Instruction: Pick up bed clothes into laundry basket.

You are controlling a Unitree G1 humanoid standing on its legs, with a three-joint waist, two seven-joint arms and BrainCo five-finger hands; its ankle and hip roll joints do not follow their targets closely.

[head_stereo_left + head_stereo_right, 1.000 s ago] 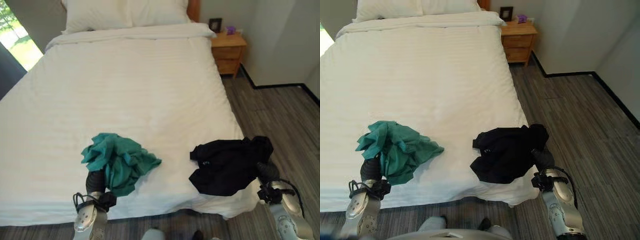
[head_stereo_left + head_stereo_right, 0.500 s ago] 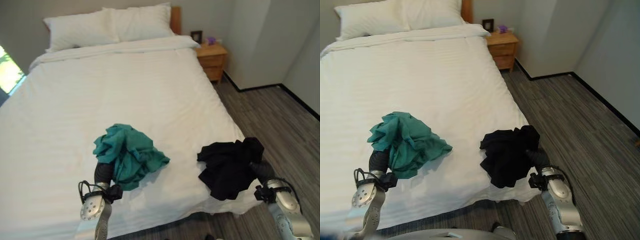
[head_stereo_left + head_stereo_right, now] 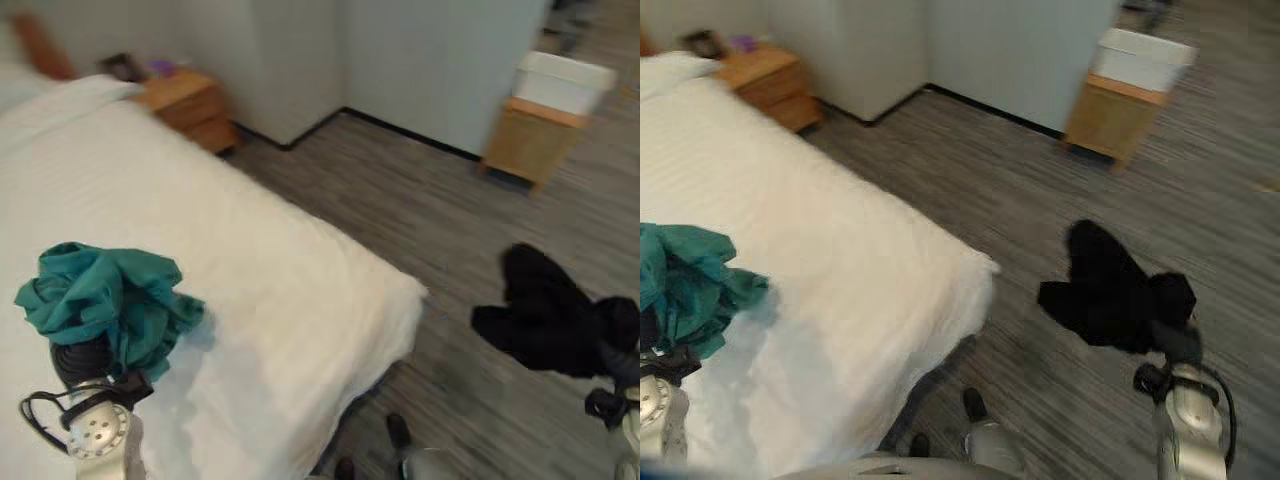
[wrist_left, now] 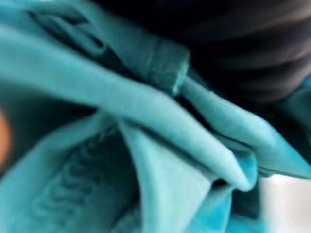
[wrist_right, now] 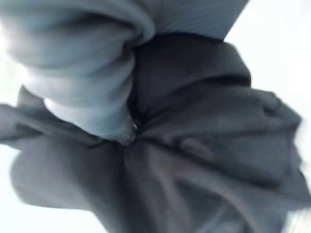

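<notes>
silver-grey arms, dark ribbed cover over each robot hand's [image 3: 78,362] wrist.

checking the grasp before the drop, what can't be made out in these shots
- Left hand: its fingers are buried in the teal garment, in the eye views and the left wrist view.
- Right hand: its fingers are hidden by the black garment.
- Laundry basket: the white bin on the wooden stand is too blurred to identify.
</notes>
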